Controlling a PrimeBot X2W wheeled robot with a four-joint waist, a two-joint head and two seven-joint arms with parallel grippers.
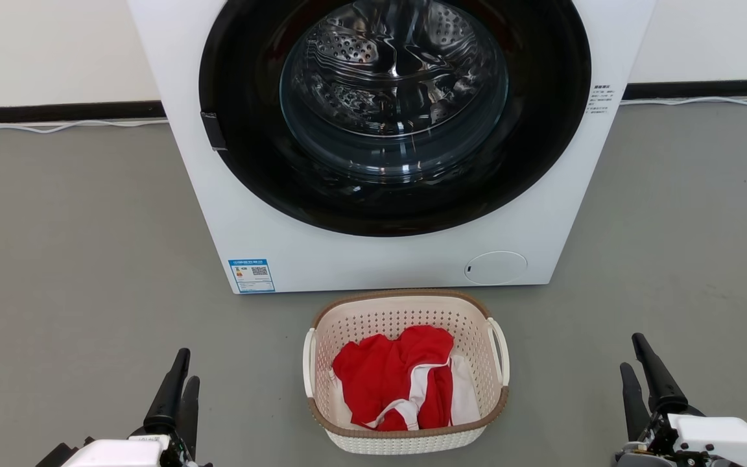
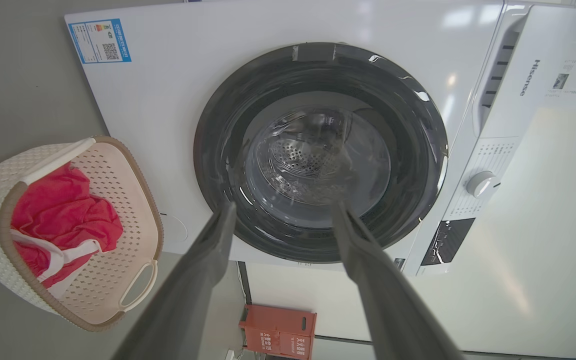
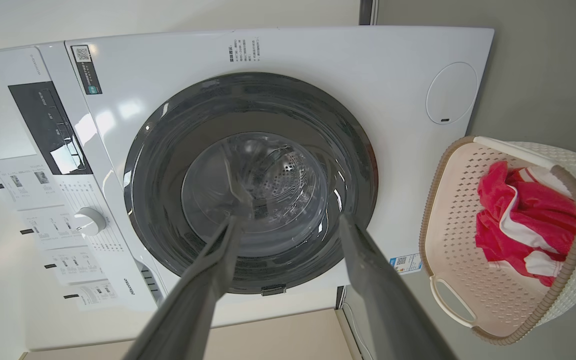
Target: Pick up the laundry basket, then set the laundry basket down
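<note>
Both pairs of fingers are spread wide with nothing between them. In the left wrist view the two dark fingers [image 2: 203, 270] frame only the glass door [image 2: 318, 165] of the washing machine [image 2: 178, 90], and in the right wrist view the right fingers [image 3: 368, 280] do the same. So the left gripper [image 1: 185, 368] and the right gripper [image 1: 631, 353] are both empty and have not touched anything. That fits a pick-up not yet begun. They are held low at either side of the head view, fingers pointing forward, well apart from each other. The laundry basket [image 1: 386, 321] sits on the grey floor [image 1: 88, 259] between them, a little ahead of their tips. It stands upright, just in front of the washer's lower panel (whether it touches the panel I cannot tell). Its two white handles face outward, the left handle [image 1: 308, 363] towards the left gripper and the right handle [image 1: 500, 350] towards the right. This looks like the reason the arms flank it: one handle for each, so the load can come up level. A red and white garment [image 1: 393, 383] lies crumpled in the bottom, light and soft, and unlikely to shift much. By my judgement each gripper must next swing inward and down to its handle, since both are aimed at the washing machine and not at the basket.
</note>
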